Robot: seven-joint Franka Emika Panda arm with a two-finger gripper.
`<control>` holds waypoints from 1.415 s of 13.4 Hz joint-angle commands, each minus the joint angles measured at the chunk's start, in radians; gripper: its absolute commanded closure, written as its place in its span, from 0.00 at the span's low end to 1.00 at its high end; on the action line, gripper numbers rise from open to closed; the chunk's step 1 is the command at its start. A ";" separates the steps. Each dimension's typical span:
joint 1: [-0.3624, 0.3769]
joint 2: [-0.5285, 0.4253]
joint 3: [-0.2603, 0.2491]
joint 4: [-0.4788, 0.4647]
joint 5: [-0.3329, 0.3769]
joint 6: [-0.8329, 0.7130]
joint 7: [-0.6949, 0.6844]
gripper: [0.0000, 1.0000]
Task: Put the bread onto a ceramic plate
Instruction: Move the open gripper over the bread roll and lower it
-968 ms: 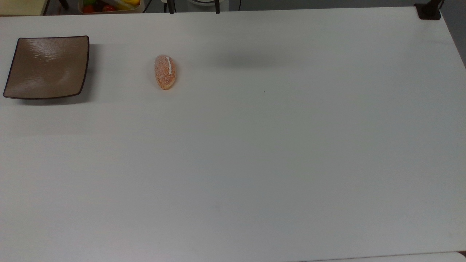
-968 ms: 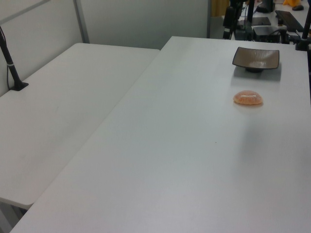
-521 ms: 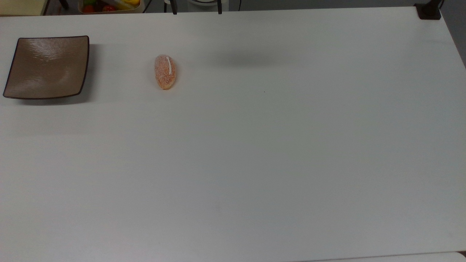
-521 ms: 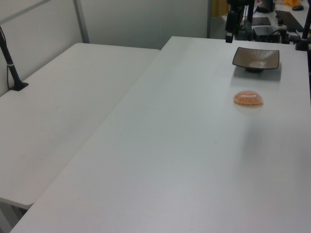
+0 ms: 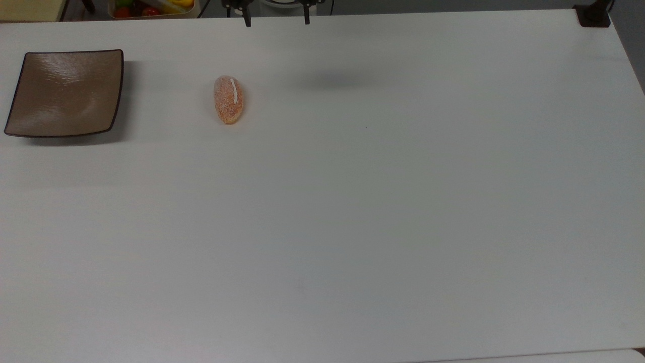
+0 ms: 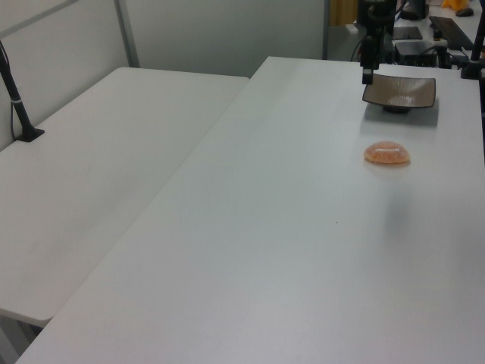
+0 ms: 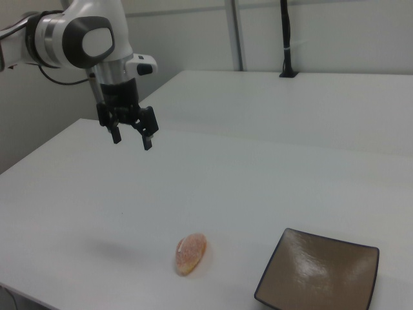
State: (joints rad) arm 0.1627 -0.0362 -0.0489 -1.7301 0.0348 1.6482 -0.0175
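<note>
Two spread, empty fingers (image 7: 147, 144) pointing down, high above the bread (image 7: 191, 253).

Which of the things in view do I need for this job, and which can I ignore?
For the job:
- bread, lying on the table
- ceramic plate, nothing on it
- gripper, open, in the air

Ignore:
- bin of colourful items behind the table
- black post on the neighbouring table

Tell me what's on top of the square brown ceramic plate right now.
Nothing lies on the square glossy brown ceramic plate; its whole surface shows bare. The oval orange-tan sugared bread roll lies apart on the white table. The plate's underside is hidden.
</note>
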 commanded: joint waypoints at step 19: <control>-0.150 0.041 0.001 -0.568 -0.248 0.577 -0.084 0.00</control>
State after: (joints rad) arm 0.0410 0.0005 -0.0502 -2.2459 -0.1782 2.1009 -0.0783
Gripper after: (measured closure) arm 0.000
